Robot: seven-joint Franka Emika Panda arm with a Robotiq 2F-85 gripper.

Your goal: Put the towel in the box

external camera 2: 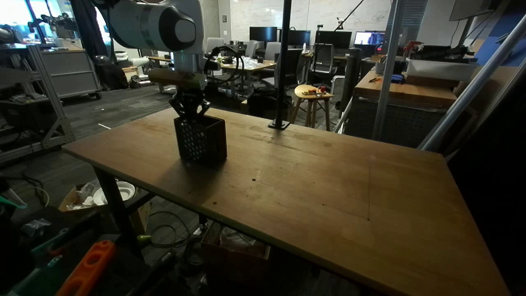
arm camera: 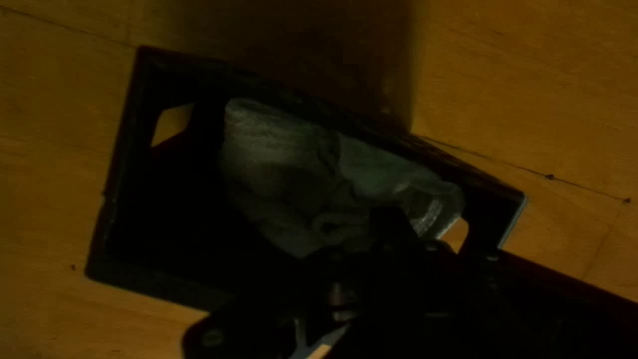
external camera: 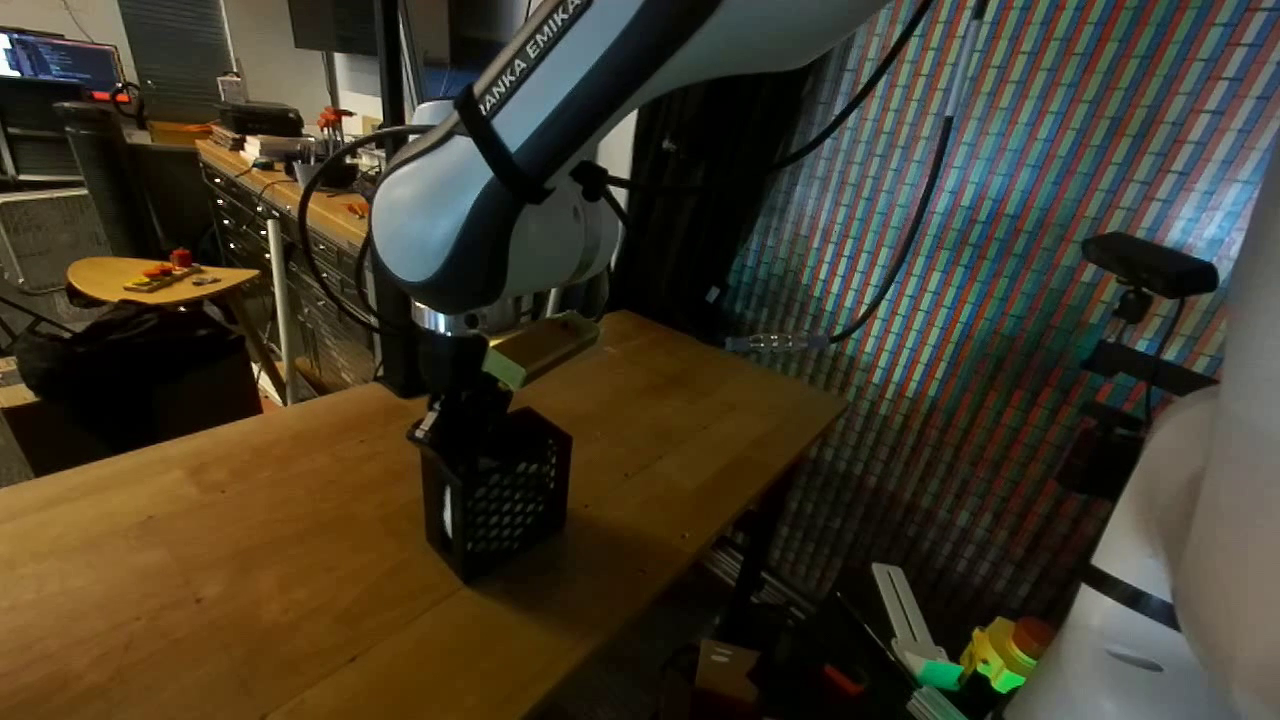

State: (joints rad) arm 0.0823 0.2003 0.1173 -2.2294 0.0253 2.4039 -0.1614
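One end effector [external camera 2: 190, 116]; beneath it, one black box [external camera: 510, 500]; below it, inside the box, one towel [arm camera: 279, 154]; under all, one tabletop [external camera 2: 328, 185]; well apart, one stool [external camera: 105, 272].

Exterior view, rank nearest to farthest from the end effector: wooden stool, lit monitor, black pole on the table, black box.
1. Black box: directly underneath.
2. Black pole: far edge of the table, picture-right of the box.
3. Wooden stool: beyond that edge.
4. Lit monitor: background, picture-right of the stool.

box [external camera 2: 215, 142] hiding gripper [external camera 2: 191, 115] tips in both exterior views! towel [arm camera: 279, 149] blurred, part-covered! table [external camera 2: 349, 185] cropped at its near corner!
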